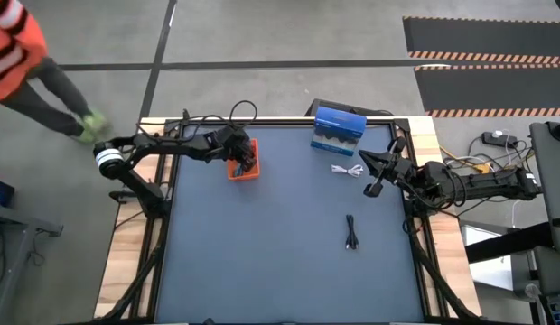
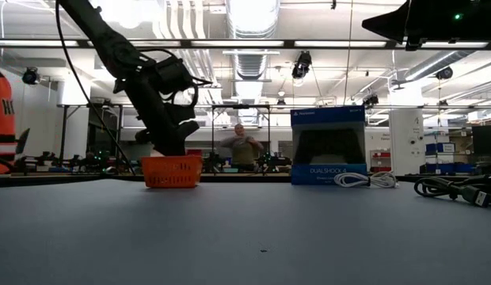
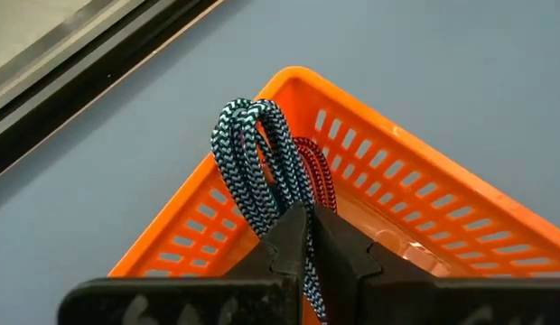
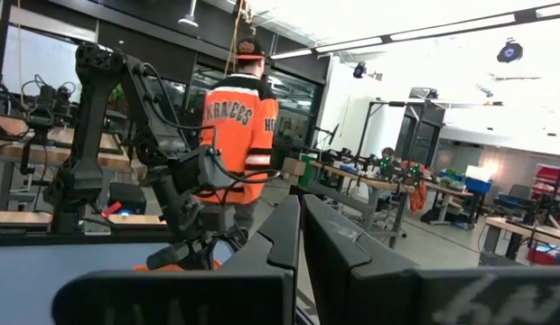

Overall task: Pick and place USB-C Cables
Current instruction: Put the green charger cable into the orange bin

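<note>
My left gripper (image 3: 307, 236) is shut on the teal-green cable (image 3: 258, 153), over a corner of the orange basket (image 3: 415, 194); in the high view it stands above the basket (image 1: 243, 169) near the table's far left. The red cable (image 3: 318, 167) lies inside the basket just behind the teal one. The white cable (image 1: 348, 169) rests flat on the mat in front of the blue box. The black cable (image 1: 351, 232) lies nearer the table's middle. My right gripper (image 4: 300, 236) is shut and holds nothing, raised beside the white cable at the table's right (image 1: 374, 181). My left gripper pinches the folded teal-green cable between its two fingers, just below the looped end (image 3: 282, 200). The fingers come from above, pointing down into the basket. The loop sticks out past the fingertips over the basket's corner rim, and the rest runs back between the fingers, hidden.
The blue box (image 1: 339, 129) stands at the far edge, right of the basket, and shows upright in the low view (image 2: 329, 146). Raised black rails frame the mat. A person in an orange jersey (image 1: 14, 50) stands beyond the table's far left corner. Open mat lies toward the near edge.
</note>
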`<action>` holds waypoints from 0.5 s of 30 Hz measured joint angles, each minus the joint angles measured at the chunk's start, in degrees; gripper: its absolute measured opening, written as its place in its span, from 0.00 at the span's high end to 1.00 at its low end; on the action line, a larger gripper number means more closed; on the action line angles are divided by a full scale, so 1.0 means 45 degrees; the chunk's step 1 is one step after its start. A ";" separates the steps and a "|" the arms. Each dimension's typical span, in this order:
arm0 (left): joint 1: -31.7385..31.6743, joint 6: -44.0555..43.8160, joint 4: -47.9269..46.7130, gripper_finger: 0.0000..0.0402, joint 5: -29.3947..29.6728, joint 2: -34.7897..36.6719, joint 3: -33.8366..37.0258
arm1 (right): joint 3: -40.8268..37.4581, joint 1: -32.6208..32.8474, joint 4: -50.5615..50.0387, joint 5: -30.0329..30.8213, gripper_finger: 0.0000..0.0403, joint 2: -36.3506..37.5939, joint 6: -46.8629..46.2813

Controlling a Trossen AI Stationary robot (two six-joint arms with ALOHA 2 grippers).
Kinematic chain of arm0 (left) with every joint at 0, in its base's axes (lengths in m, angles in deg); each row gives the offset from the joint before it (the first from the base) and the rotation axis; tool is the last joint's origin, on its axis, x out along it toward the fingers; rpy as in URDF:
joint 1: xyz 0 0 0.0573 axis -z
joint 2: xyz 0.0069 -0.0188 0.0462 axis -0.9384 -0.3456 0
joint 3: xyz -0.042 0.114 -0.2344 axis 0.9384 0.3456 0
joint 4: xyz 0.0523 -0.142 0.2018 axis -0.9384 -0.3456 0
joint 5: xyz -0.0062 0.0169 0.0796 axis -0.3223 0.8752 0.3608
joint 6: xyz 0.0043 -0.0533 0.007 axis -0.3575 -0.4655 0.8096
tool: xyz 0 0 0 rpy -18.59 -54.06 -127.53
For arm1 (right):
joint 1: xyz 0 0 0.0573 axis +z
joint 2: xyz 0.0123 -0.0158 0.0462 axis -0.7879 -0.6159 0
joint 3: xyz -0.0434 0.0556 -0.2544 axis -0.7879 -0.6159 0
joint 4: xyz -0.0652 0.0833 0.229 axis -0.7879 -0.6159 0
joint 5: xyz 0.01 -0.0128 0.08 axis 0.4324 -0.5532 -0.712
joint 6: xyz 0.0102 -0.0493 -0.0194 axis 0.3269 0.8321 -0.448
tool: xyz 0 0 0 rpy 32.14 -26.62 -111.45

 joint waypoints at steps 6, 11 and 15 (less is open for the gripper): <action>0.0005 0.0015 0.0602 0.98 -0.0335 -0.0019 0.0172 | 0.0000 0.0000 0.0000 0.0000 0.98 0.0000 0.0005; 0.0095 -0.0104 0.1163 0.98 -0.0682 -0.0024 0.0432 | 0.0000 0.0001 -0.0033 0.0000 0.98 0.0000 0.0034; 0.0314 -0.0102 0.1545 0.98 -0.1010 -0.0044 0.0592 | 0.0000 0.0000 -0.0049 0.0000 0.98 0.0000 0.0034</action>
